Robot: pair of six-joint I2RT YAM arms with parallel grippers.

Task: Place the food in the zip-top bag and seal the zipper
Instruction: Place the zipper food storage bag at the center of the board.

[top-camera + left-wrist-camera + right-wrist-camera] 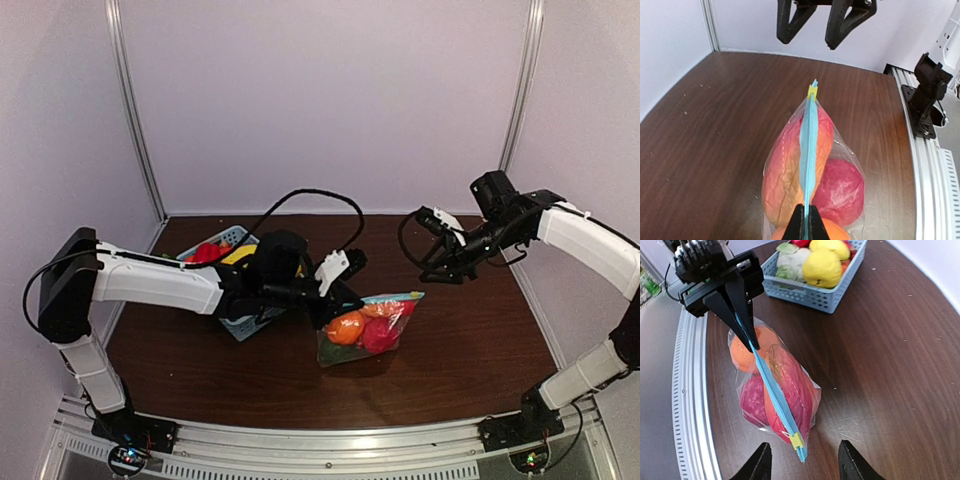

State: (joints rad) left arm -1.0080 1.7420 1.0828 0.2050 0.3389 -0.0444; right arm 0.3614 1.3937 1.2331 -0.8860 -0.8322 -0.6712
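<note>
The zip-top bag [372,322] stands on the table holding food: a peach-red piece [785,170], a dark red one [842,190] and an orange one [832,232]. Its light-blue zipper [808,145] runs straight along the top, with a yellow slider [796,440] at the far end. My left gripper [805,222] is shut on the zipper's near end; it also shows in the right wrist view as the left gripper [747,337]. My right gripper [805,460] is open. Its fingers are just beyond and above the slider end, without touching it.
A light-blue lattice basket [815,292] stands behind the bag at the left. It holds a yellow fruit [822,267], a green leafy piece [790,260] and red pieces. An aluminium rail [932,190] edges the table's near side.
</note>
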